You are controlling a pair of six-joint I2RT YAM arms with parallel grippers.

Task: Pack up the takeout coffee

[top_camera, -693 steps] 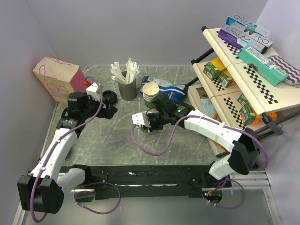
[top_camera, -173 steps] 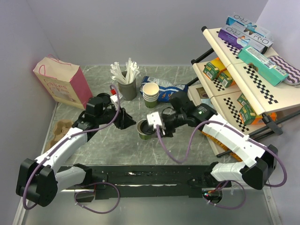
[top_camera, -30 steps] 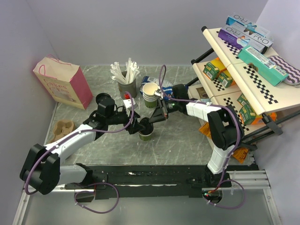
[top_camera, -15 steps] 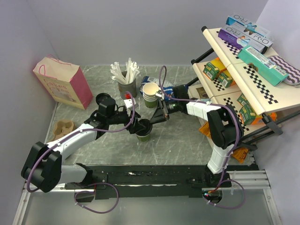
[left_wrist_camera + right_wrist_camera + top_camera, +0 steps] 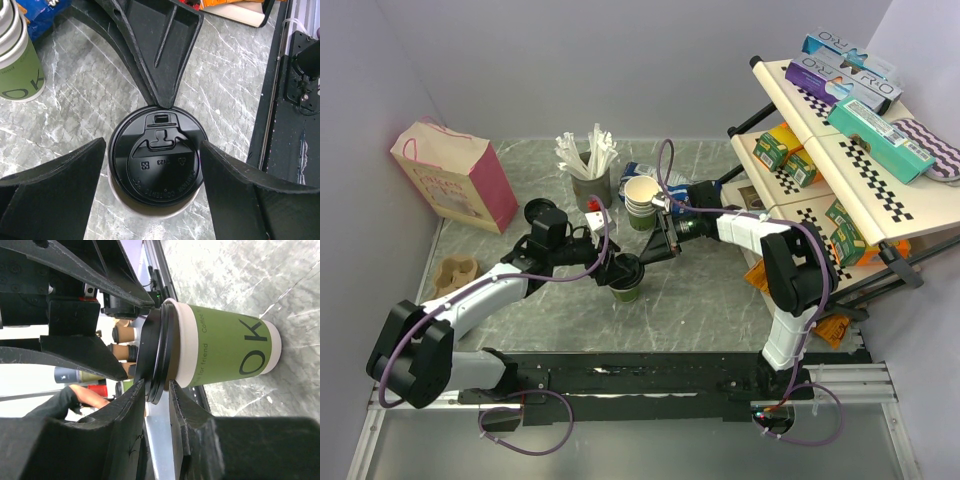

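Green paper takeout coffee (image 5: 629, 284), capped with a black lid (image 5: 160, 165), standing upright near the middle of the grey marbled counter (image 5: 710, 295), just in front of a stack of lidless cream cups (image 5: 641, 200). Left gripper (image 5: 154, 146): jaws spread wide, one finger (image 5: 60, 180) on each side of the cup's top, both against the lid's rim, holding it. Right gripper (image 5: 157, 390): reaches in from the right, jaws set narrowly apart astride the lid's edge; whether they press on it cannot be told. Also on the counter: a pink paper bag (image 5: 455, 175) at far left, a cardboard cup carrier (image 5: 455, 272) in front of it, and a grey pot of white sticks (image 5: 590, 180) beside the stack.
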